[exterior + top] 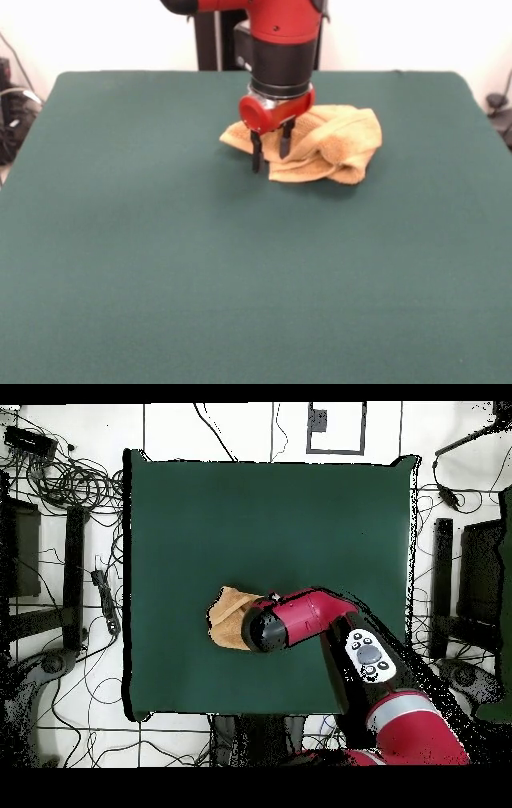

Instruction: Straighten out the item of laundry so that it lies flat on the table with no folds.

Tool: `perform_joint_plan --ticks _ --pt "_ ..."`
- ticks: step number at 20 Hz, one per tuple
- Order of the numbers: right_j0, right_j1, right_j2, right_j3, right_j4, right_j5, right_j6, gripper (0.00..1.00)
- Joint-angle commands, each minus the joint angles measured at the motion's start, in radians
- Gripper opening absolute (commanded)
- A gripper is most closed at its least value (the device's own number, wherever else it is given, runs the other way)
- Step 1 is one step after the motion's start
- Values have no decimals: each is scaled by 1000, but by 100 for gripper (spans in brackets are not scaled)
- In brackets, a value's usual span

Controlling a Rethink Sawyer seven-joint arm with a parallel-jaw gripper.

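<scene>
Where the front view crops the table (160, 280) at the bottom and sides, the overhead view shows the whole dark green rectangle, standing on a white tiled floor (60, 724) strewn with black cables (70, 479). The arm (320, 619) appears only as a red and black wrist in the front view; from overhead it reaches from the bottom right across to the towel. The item of laundry (336, 144) lies bunched in rumpled folds on the half of the table nearer the robot, roughly midway across. From overhead the arm covers one side of it, and only a tan patch shows. The gripper (270, 154) is clearly visible in the front view alone: two black fingers (256, 152) point down at the towel's left edge, slightly parted with green cloth visible between them, holding nothing. Whether the tips touch the table cannot be determined.
</scene>
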Motion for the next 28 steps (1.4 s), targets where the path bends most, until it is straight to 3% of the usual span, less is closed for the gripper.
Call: perform_joint_plan --ticks 1,28 --pt "62 48 23 78 -5 -44 102 100" --pt "-52 188 159 79 55 24 -31 100"
